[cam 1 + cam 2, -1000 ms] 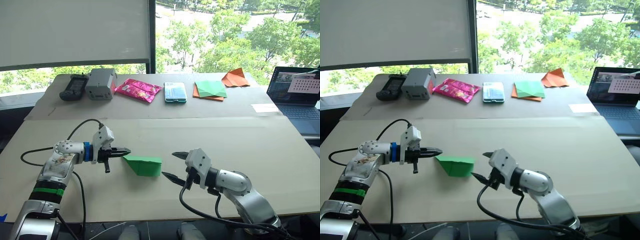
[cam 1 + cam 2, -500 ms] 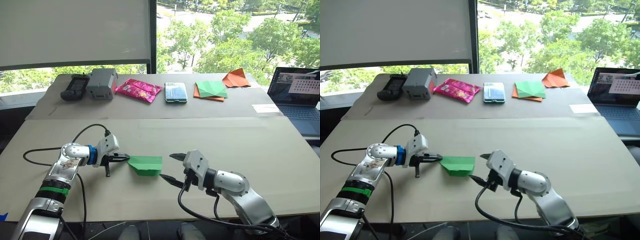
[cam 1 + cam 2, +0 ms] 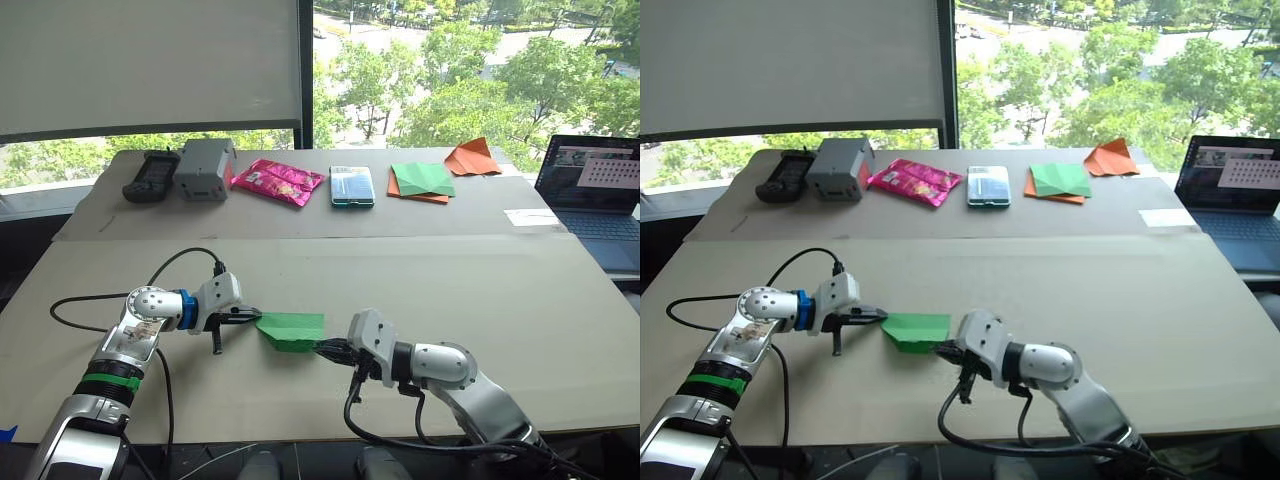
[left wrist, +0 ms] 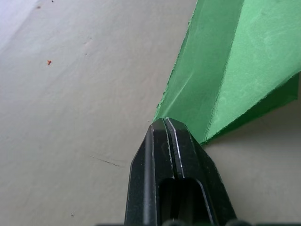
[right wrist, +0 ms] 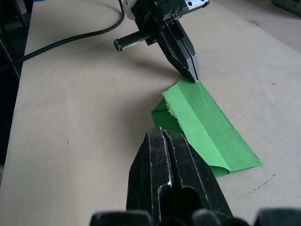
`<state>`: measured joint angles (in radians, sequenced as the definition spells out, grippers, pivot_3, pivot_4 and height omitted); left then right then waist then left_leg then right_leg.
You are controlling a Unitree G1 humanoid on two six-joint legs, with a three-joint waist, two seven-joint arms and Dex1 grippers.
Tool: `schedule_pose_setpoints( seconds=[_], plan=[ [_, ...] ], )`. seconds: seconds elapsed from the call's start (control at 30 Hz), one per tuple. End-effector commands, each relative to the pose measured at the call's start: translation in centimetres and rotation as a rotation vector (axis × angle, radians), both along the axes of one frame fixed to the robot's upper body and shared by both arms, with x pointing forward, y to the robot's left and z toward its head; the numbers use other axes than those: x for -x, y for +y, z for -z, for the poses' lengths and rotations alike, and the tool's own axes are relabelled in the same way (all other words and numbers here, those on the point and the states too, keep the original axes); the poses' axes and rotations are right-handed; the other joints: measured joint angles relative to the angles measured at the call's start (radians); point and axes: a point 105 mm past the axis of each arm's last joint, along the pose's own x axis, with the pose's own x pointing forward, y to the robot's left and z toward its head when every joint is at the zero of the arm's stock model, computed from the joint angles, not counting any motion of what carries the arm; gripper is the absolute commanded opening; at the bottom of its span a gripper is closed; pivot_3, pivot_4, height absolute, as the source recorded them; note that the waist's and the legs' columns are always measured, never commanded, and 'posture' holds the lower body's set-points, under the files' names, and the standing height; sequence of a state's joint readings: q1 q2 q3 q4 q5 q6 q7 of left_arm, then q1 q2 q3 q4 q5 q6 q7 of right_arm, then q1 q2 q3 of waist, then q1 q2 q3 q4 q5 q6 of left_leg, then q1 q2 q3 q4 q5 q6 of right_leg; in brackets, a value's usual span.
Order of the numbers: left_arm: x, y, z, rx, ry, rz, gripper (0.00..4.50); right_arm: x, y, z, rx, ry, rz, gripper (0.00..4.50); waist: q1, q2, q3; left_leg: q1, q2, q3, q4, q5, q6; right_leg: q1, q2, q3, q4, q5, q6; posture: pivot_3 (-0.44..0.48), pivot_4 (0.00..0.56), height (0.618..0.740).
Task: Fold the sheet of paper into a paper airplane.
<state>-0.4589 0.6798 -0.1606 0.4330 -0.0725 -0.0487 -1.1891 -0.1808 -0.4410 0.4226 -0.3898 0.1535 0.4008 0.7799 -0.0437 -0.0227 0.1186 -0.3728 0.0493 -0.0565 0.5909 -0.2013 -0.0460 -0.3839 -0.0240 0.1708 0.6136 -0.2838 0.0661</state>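
An office or lab room is suggested: a wide beige table (image 3: 480,270) is set before large windows (image 3: 450,70), and an open laptop (image 3: 590,195) is seen at the right edge.

sheet of paper (image 3: 292,329): bright green | table (image 3: 480,290): beige | snack packet (image 3: 277,181): pink
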Motion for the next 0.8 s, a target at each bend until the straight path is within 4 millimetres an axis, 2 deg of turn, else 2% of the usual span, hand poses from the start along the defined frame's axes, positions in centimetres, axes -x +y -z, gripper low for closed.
schedule_pose_setpoints(
  seconds=[0.03,0.2,0.37,0.47,0.57,0.73,0.8],
  plan=[
    [0.4,0.0,1.1,-0.028,0.027,0.006,0.0,0.1,1.0,-0.4,-0.028,0.008,-0.062,0.07,0.0,0.0,0.0,0.0,0.0,0.0,0.0,0.0,0.0,0.0,0.0,0.0,0.0,0.0,0.0,0.0,0.15,0.74],
    [0.5,0.0,1.0,-0.027,0.024,0.008,0.0,0.2,1.4,0.3,-0.02,0.054,-0.082,0.07,0.0,0.0,0.0,0.0,0.0,0.0,0.0,0.0,0.0,0.0,0.0,0.0,0.0,0.0,0.0,0.0,0.15,0.74],
    [0.6,0.0,1.0,-0.027,0.021,0.009,0.0,-0.6,1.7,0.6,-0.02,0.042,-0.059,0.07,0.0,0.001,-0.001,0.0,0.0,0.0,0.0,0.0,0.0,0.0,0.0,0.0,0.001,0.0,0.0,0.0,0.15,0.74],
    [0.7,0.1,0.9,-0.031,0.019,0.012,0.0,-0.8,1.5,0.4,-0.02,0.015,-0.046,0.07,0.0,0.001,-0.001,0.0,0.0,0.0,0.0,0.0,0.0,0.0,0.0,0.0,0.001,0.0,0.001,0.0,0.15,0.74],
    [0.6,0.2,0.8,-0.033,0.016,0.008,0.0,-0.6,1.1,-1.1,-0.044,-0.042,-0.063,0.07,0.0,0.001,-0.001,0.0,0.0,0.0,0.0,0.0,0.0,0.0,0.0,0.0,0.001,0.0,0.001,0.0,0.15,0.74],
    [0.6,0.4,0.8,-0.038,0.016,0.007,0.0,-0.6,0.8,-2.2,0.015,-0.203,-0.098,1.64,-0.001,0.001,-0.001,0.0,0.0,0.0,0.0,0.0,0.0,0.0,0.0,0.0,0.001,0.0,0.001,0.0,0.15,0.74],
    [0.6,0.4,0.8,-0.04,0.017,0.007,0.0,-1.2,0.7,-1.8,0.091,-0.303,-0.101,2.32,-0.002,0.001,-0.001,0.0,0.0,0.0,0.0,0.0,0.0,0.0,0.0,0.0,0.001,0.0,0.001,0.0,0.15,0.74]
  ],
)
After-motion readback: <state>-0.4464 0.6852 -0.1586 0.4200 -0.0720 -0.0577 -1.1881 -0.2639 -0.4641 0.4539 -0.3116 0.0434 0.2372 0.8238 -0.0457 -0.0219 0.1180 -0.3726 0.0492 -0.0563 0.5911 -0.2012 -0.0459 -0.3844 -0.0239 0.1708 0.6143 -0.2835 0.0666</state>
